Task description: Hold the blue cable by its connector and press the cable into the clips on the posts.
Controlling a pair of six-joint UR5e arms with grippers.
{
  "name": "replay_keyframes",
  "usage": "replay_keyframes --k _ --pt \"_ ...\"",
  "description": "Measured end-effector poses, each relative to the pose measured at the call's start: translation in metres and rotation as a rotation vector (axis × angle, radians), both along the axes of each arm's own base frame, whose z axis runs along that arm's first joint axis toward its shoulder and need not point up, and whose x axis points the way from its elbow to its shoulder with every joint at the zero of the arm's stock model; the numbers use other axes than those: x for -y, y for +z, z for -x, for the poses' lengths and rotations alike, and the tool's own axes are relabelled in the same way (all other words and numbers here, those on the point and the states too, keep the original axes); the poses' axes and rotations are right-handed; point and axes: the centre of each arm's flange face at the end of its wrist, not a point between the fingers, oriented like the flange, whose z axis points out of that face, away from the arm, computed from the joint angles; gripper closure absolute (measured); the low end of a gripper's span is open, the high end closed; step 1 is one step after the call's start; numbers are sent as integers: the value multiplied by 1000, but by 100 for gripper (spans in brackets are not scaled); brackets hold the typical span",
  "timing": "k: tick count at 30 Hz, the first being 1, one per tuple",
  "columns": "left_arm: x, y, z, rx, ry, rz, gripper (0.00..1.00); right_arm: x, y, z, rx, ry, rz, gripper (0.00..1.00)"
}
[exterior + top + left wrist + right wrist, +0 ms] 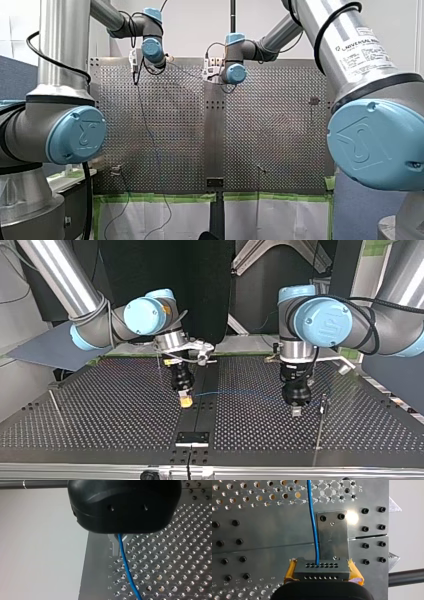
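Perforated table (100,410): edge just beside left gripper (296,407) and right gripper (322,573), open holes elsewhere. Blue cable (313,517) runs ahead from grey connector (322,567), clamped between right gripper's 2 yellow pads (355,572). Cable emerges under left gripper; its grip: cannot tell.

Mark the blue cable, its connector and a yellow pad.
blue cable (313,522), right wrist view, middle of its straight run.
connector (322,572), right wrist view, grey front face.
yellow pad (289,573), right wrist view, outer side beside the connector.
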Motion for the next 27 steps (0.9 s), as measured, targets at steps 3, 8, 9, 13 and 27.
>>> replay_keyframes --k 3,8,9,13,27 --pt "0 0 0 1 0 12 100 -1 0 -1 -4 2 2 100" --pt "0 -3 0 -3 -1 20 100 -2 -1 -1 -11 2 4 100" --pt "0 -5 1 -6 -2 19 100 -2 -2 -1 -13 2 3 100" --pt "0 -15 3 -16 -4 10 100 -5 -9 -1 -26 1 -5 100" --pt "8 -61 10 -53 -27 -22 100 -18 -57 10 -90 -8 -76 100"
